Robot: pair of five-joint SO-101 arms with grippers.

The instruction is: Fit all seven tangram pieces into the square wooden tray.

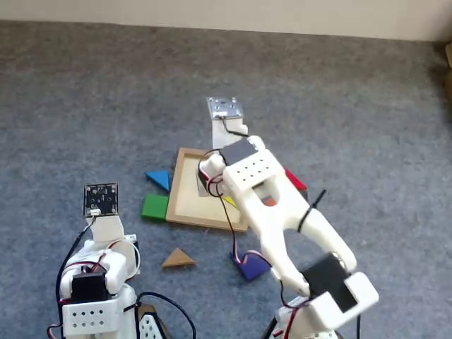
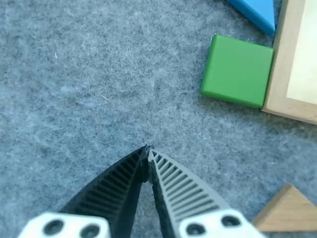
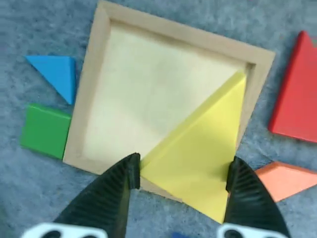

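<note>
A grey carpeted table (image 1: pixel 85 92) seen from above, with two white robot arms reaching in from the near edge. The right arm (image 1: pixel 282 219) stretches forward and toward the centre, its wrist bent down over a square tray of pale wood with a raised rim (image 3: pixel 93 74). The right gripper (image 3: pixel 183 166) has its black fingers (image 3: pixel 121 188) spread wide around a large yellow wooden triangle (image 3: pixel 203 144), one tip against a corner and the other against the opposite edge, pinching it. One corner of the triangle points into a corner of the tray, and its other end is held up over the tray. The left arm (image 1: pixel 92 296) is folded back close to its base, well apart from the tray, with its wrist pointing down. The left gripper (image 2: pixel 147 151) hangs just above bare carpet, its fingers pressed together to a point and gripping nothing. A green wooden square (image 2: pixel 237 70) lies just beside the tray's outer edge, with a small blue triangle (image 3: pixel 57 74) next to it along the same side. A tan wooden triangle (image 1: pixel 176 259) lies on the carpet between the two arms. On the tray's far side from the green square lie a large red piece (image 3: pixel 297 94) and an orange piece (image 3: pixel 285 178), and a dark blue-purple piece (image 1: pixel 251 266) sits partly beneath the right arm.
</note>
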